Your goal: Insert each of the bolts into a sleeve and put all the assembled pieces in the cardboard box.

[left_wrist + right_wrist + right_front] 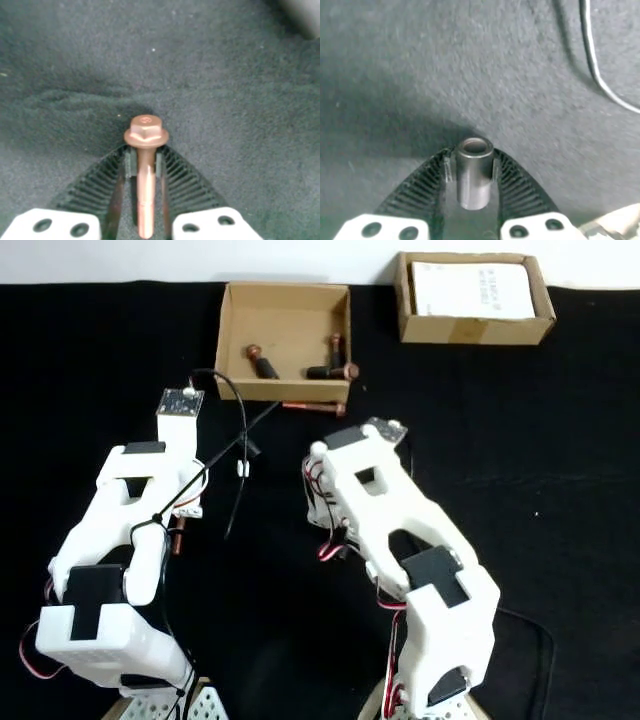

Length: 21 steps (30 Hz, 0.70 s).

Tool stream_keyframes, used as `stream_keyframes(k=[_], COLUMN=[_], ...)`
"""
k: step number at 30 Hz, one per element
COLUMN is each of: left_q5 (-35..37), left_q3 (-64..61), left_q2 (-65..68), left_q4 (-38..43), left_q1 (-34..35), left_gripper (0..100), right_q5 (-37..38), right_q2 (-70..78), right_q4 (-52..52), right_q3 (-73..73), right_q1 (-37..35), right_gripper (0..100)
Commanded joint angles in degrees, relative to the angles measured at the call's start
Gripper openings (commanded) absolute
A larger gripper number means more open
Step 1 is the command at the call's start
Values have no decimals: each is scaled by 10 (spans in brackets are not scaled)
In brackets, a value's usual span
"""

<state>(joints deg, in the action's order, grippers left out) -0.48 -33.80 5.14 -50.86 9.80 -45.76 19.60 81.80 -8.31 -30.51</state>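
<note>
From above, we see the left arm [130, 500] covering most of the bolt [178, 537]; the pieces [330, 371] in the cardboard box [232, 335] overlap, too small to count.

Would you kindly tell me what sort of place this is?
Probably a robotics test bench: a white left arm and right arm at a black-felt table, with a cardboard box of assembled bolts.

light: even, overhead | shadow: soft on cloth [75, 95] beyond bolt [145, 135], sleeve [474, 170]
</note>
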Motion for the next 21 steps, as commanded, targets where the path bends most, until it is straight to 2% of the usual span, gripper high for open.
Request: stream_keyframes(k=[1,14,19,21], left_q5=[3,5,4,2], left_q3=[19,45,167,221], left_q2=[-26,1,109,156], left_q4=[5,4,-117,-167], left_q1=[1,1,1,1], left_gripper=[95,94,86,41], right_q5=[26,49,49,49], right_q2=[-7,-7,-7,-7], right_q4=[50,58,58,58], right_q3=[43,42,45,45], right_q1=[15,49,47,47], right_gripper=[8,8,8,8])
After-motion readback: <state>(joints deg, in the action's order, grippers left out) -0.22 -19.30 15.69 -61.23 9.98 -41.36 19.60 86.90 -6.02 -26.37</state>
